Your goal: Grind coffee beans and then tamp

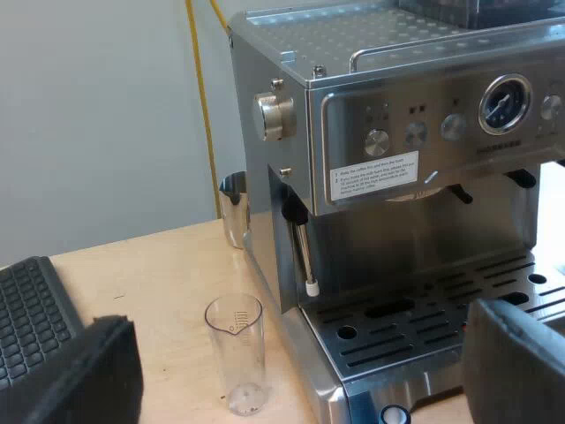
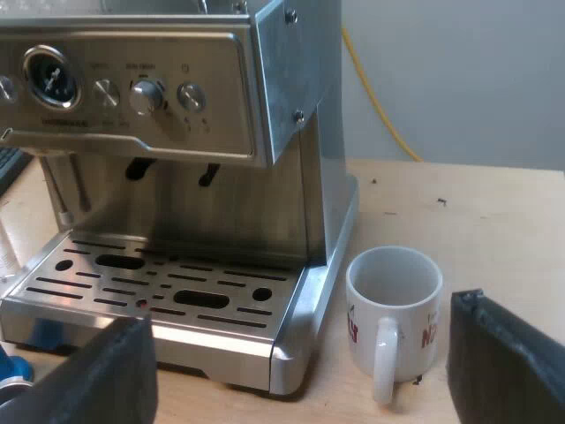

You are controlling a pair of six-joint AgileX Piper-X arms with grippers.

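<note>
Fingers (image 1: 88, 380) of the left gripper (image 1: 305, 340) stand wide apart with nothing between them, touching nothing. Just past them, a clear measuring glass (image 1: 235, 353) stands upright on the wooden table (image 1: 159, 274), close beside the near corner of the espresso machine (image 1: 397, 132) but apart from it. A dark ridged pad (image 1: 31, 309) lies by the left gripper's outer finger. Further in, the steam wand (image 1: 303, 252) hangs down at the machine's side, and beyond that a metal jug (image 1: 234, 208) peeks out from behind the body. Up on the front panel sit the knobs and the pressure gauge (image 1: 504, 103).

Over to the right gripper (image 2: 300, 344): jaws spread wide as well, empty and clear of everything. A white mug (image 2: 393, 300) with red print sits upright between its fingers, handle toward the camera, just beside the corner of the drip tray (image 2: 159, 287). Something blue (image 2: 9, 367) shows at the tray's other near corner; I cannot tell what it is.
</note>
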